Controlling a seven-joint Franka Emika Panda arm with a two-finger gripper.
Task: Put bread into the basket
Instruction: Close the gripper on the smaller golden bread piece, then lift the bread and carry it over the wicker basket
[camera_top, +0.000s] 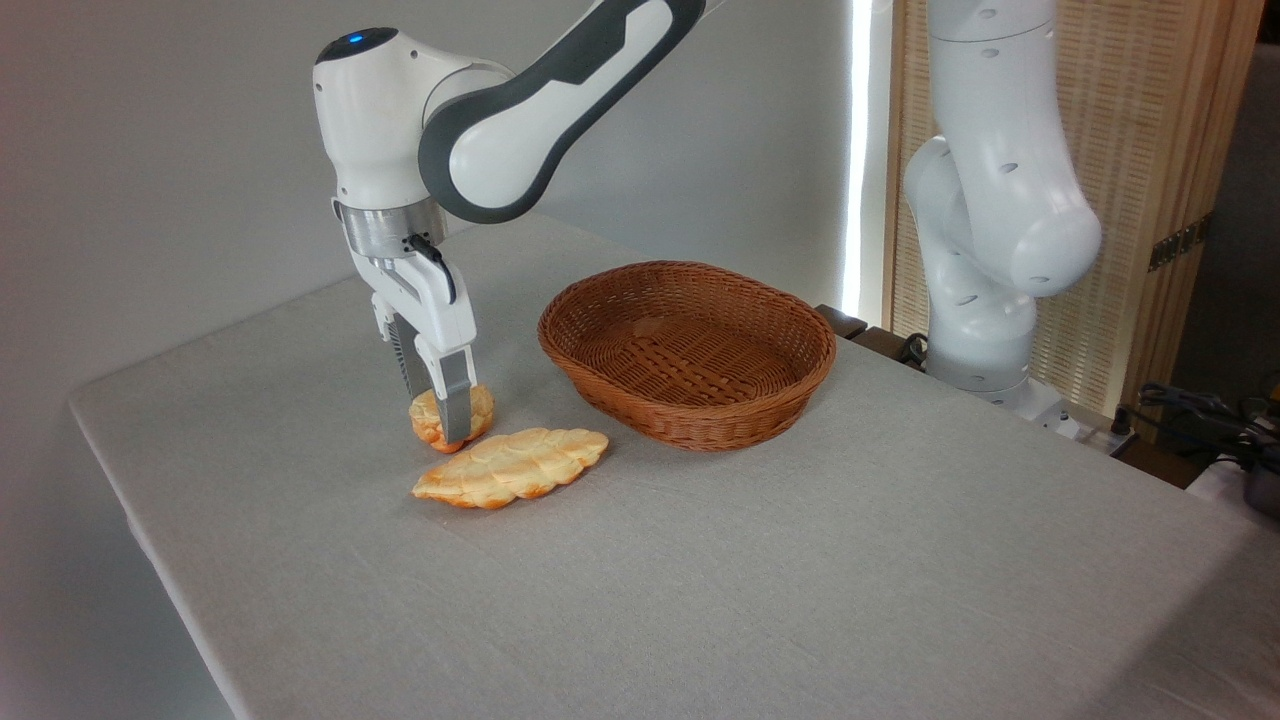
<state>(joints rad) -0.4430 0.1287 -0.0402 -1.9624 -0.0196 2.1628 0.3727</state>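
The bread (482, 408), a small round golden bun, sits low at the table surface left of the basket. My gripper (440, 418) points straight down over it, with one finger (456, 405) across the bun's front and the other behind it, but the jaws are not yet shut on the bun. The bun still touches the cloth. The basket (700, 432), a shallow oval of reddish-brown wicker, stands to the right of the bun with nothing in it.
A long braided golden loaf (512, 466) lies just in front of the bun, almost touching it. The grey-clothed table (700, 600) spreads wide in front. The arm's white base (985, 330) stands at the back right, with cables (1200, 410) beyond.
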